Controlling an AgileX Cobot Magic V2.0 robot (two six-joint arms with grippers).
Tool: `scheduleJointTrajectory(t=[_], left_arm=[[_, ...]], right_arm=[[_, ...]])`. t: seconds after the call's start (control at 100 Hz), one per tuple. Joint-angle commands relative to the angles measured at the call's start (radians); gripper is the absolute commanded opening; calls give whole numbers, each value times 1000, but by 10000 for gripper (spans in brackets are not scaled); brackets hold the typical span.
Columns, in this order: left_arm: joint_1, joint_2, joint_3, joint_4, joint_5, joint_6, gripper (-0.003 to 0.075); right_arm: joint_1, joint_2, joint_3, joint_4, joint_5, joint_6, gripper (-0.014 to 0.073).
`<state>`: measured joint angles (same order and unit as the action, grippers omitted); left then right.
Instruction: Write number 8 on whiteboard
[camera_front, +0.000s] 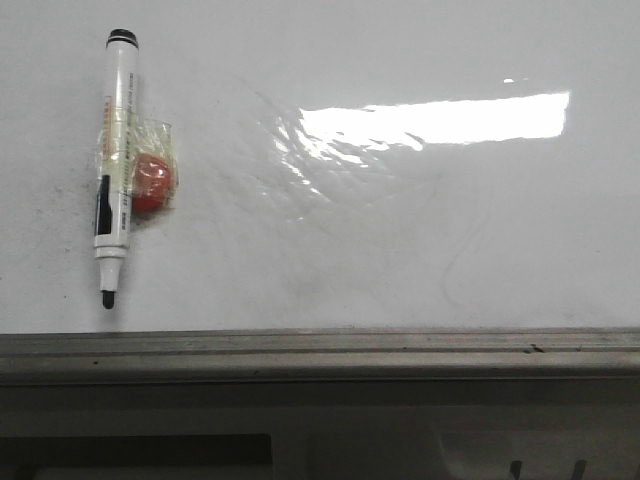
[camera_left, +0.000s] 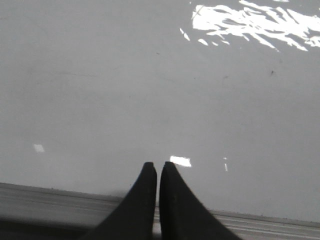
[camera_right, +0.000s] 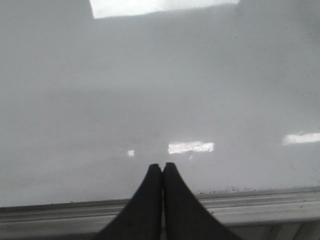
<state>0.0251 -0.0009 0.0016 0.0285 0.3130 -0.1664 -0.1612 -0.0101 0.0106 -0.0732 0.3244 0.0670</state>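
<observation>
White marker pen (camera_front: 115, 165) on whiteboard (camera_front: 400, 250) only in front view; left tool (camera_left: 158, 167), right tool (camera_right: 162, 167) pressed together.

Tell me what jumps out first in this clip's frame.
A marker pen lies on the whiteboard at the left, tip toward the grey frame, taped to a red round thing. A bright glare patch sits upper right. No number 8 is drawn yet.

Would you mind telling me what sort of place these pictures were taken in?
Probably a lab or test setup rather than a classroom, though little shows. A glossy whiteboard fills every view, a marker pen is taped to a red magnet, and ceiling lights glare off the board.
</observation>
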Motion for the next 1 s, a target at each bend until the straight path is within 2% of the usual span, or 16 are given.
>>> scheduleJointTrajectory(t=[0.0, 0.35, 0.43, 0.7, 0.99], left_arm=[[1, -31, 31, 23, -97, -2, -20], [1, -31, 31, 58, -176, -2, -20], [1, -31, 31, 108, -164, -2, -20], [1, -31, 31, 111, -164, -2, -20], [1, -31, 31, 111, -170, -2, -20]], right_arm=[[-7, -22, 14, -14, -50, -9, -63], [-7, -22, 14, -14, -139, -9, -63], [-7, -22, 14, -31, -143, -9, -63], [-7, -22, 14, -39, -274, -9, -63], [-7, -22, 14, -37, -302, -7, -63]])
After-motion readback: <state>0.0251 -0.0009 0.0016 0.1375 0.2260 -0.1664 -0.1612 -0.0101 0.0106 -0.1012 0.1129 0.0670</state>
